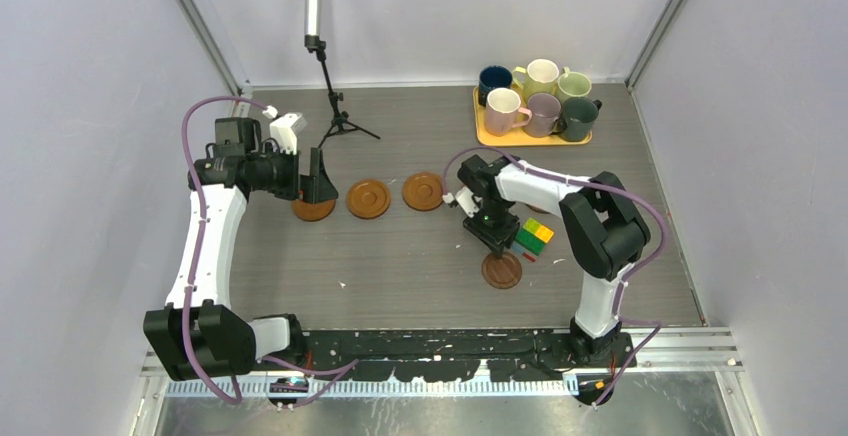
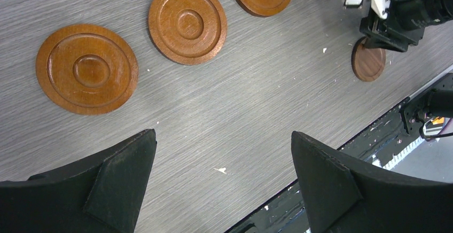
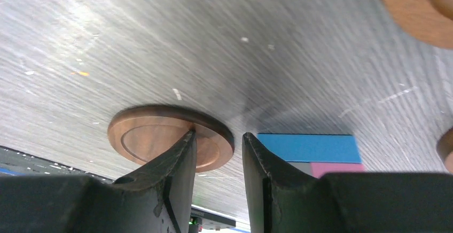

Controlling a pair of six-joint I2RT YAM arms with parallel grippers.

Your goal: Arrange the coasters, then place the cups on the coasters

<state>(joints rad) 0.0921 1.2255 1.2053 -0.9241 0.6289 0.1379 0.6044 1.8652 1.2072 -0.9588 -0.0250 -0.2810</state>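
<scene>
Our right gripper [image 3: 219,134] straddles the darker coaster's [image 3: 152,132] rim on the worktop [image 1: 400,256], apart from the row, likely to carry it there. The jaws are narrowed; we cannot tell if they pinch. Our left gripper [image 2: 223,137] hangs spread by three lined-up coasters [image 1: 368,198]. The cups [image 1: 540,101] wait on the tray [image 1: 484,134].

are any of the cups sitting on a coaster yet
No, all six cups stand together on the yellow tray at the far right, away from the coasters.

We see orange-brown coasters [image 1: 368,198] w/ ring grooves, one darker brown coaster [image 1: 501,270], yellow-orange tray [image 1: 520,139], grey streaked table [image 1: 420,256], green/yellow/blue/pink block [image 1: 534,236].
</scene>
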